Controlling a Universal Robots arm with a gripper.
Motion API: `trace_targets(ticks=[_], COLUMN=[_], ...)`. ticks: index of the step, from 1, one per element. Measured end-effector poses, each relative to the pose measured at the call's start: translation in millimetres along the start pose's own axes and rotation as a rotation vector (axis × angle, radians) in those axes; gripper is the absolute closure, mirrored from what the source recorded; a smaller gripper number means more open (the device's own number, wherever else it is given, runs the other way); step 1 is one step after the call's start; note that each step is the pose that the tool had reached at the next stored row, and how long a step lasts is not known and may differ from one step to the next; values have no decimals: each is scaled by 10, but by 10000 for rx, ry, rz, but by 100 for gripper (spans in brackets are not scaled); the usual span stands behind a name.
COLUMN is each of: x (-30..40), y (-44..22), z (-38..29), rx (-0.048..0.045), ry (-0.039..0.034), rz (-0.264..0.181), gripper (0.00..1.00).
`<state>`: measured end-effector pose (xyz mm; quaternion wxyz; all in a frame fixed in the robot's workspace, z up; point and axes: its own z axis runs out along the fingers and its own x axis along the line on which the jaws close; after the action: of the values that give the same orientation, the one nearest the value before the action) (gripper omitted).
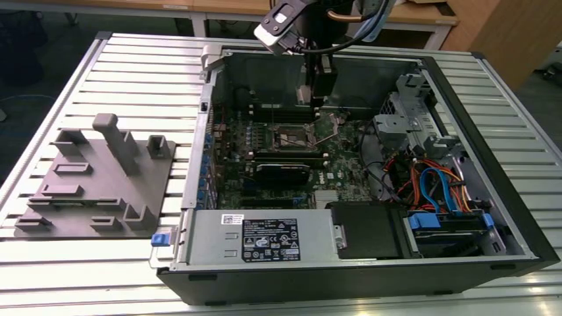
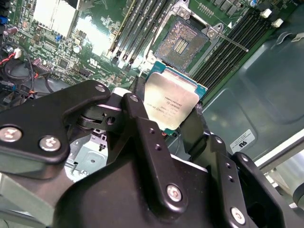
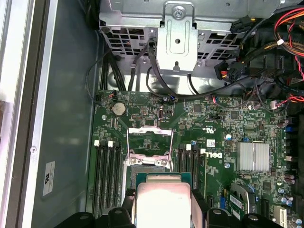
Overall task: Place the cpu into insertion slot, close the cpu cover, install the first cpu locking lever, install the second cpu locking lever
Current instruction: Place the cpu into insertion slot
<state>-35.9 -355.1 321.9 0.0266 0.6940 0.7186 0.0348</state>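
Step one in hand: the hand [image 2: 168,107] is clamped on the cpu [image 2: 172,102] by two opposite edges, holding it in the air near the insertion slot [image 2: 182,42], not yet seated. The cpu is a thin flat square with a dull silver lid on a green base; the slot is a dark pin field inside a thin metal rim, and the cpu cover [image 3: 149,139], a bare steel frame, stands swung open. Judgement: seating calls for edges square to the rim and a level, light descent.

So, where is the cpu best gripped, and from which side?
Probably by two opposite edges, coming from the side of its metal top, as the gripper holds the cpu now. It is thin and flat, and the underside must stay free to sit in the insertion slot.
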Motion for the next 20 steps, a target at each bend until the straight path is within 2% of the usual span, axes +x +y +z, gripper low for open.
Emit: trace_targets(ticks=[7,12,20], x=[7,32,42], y=[-9,-22,-35], z=[47,101,245], rx=[39,90,120], ry=[-4,-172,-187], rz=[2,-13,-15], gripper=[46,46,46])
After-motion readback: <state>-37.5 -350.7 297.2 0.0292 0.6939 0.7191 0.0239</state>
